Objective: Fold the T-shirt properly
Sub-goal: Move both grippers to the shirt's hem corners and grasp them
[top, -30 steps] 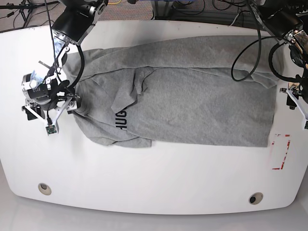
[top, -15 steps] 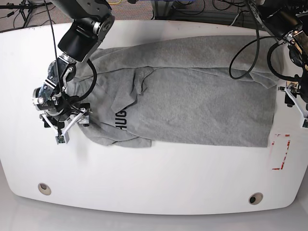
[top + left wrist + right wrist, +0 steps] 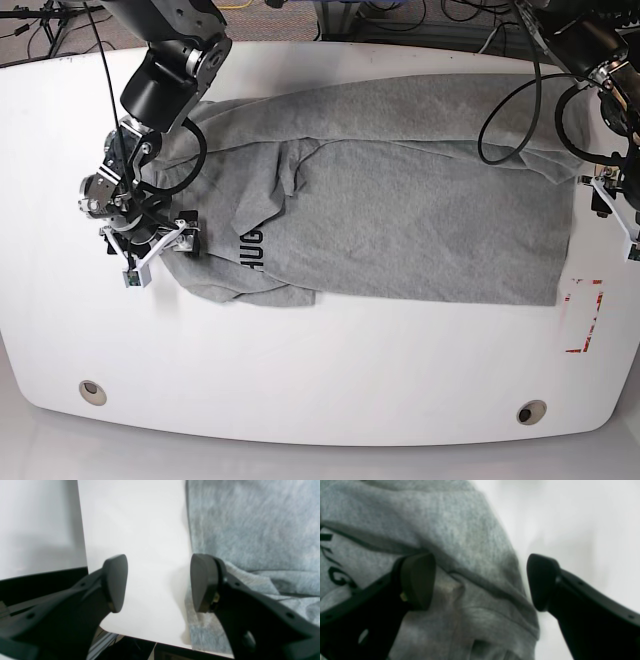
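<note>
Left wrist view: the left gripper (image 3: 158,582) has its jaws spread over bare white desk (image 3: 135,530), one finger overlapping the T-shirt (image 3: 250,525) edge; the cloth is blurred, heather-grey.

Right wrist view: the right gripper (image 3: 480,580) has its jaws spread astride a folded shirt edge, gripping nothing; black lettering (image 3: 335,576) is cut off at left.

Base view: the T-shirt (image 3: 400,200) lies crumpled across the desk (image 3: 320,370), its print "HUG" readable beside a fold. The left gripper (image 3: 612,210) is partly cropped.

Robotics lab, white worktable (image 3: 330,380), loose black cables (image 3: 505,120), red tape marker (image 3: 588,315)
</note>
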### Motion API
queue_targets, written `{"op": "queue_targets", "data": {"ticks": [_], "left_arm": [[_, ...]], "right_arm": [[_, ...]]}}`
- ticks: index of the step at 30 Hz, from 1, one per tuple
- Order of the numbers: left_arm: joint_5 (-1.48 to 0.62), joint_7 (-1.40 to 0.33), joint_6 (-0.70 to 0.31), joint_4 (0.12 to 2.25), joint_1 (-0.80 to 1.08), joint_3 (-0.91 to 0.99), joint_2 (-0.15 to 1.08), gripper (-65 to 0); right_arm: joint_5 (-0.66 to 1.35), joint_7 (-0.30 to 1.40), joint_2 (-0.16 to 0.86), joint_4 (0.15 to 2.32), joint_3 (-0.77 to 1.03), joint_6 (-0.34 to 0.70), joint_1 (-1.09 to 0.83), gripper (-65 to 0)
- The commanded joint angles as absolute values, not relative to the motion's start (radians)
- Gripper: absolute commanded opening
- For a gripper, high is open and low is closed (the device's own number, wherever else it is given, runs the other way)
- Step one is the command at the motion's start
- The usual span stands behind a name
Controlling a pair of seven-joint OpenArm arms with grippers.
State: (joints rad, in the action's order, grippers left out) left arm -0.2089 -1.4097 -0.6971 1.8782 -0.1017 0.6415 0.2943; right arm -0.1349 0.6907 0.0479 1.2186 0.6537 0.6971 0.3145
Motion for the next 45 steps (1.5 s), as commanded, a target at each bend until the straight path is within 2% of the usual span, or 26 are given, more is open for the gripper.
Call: {"op": "queue_targets", "data": {"ticks": [1,9,12,16,19,20,21,26,36,45], "left_arm": [[-0.214,-1.396,-0.698,1.891,-0.12,0.642,0.312,-27.8],[-0.214,-1.396,-0.698,1.891,-0.127,0.642,0.312,-27.8],[-0.214,-1.396,-0.698,1.891,-0.128,0.642,0.312,-27.8],[-0.214,-1.391,-0.698,1.854,-0.154,0.639,0.302,-27.8],[-0.214,-1.349,-0.698,1.768,-0.18,0.63,0.295,-27.8],[-0.214,-1.34,-0.698,1.742,-0.185,0.625,0.295,-27.8],[-0.216,-1.326,-0.691,1.704,-0.193,0.619,0.295,-27.6],[-0.214,-1.224,-0.647,1.549,-0.259,0.581,0.298,-27.5],[-0.182,-0.98,-0.452,1.202,-0.366,0.532,0.349,-27.2],[-0.122,-0.771,-0.438,0.931,-0.449,0.479,0.401,-27.2]], "right_arm": [[-0.127,0.624,0.065,1.173,0.653,0.698,0.331,-11.1],[-0.127,0.595,0.071,1.142,0.648,0.698,0.294,-11.4],[-0.127,0.595,0.071,1.144,0.647,0.698,0.278,-17.1],[-0.127,0.595,0.071,1.144,0.647,0.698,0.278,-38.8],[-0.127,0.595,0.071,1.144,0.645,0.698,0.278,-58.2],[-0.127,0.595,0.071,1.144,0.645,0.698,0.278,-62.9],[-0.13,0.596,0.071,1.144,0.645,0.698,0.278,-65.0],[-0.133,0.598,0.071,1.144,0.636,0.698,0.278,-63.4],[-0.13,0.598,0.071,1.145,0.613,0.698,0.274,-65.0],[-0.128,0.598,0.071,1.145,0.611,0.698,0.268,-65.0]]}}
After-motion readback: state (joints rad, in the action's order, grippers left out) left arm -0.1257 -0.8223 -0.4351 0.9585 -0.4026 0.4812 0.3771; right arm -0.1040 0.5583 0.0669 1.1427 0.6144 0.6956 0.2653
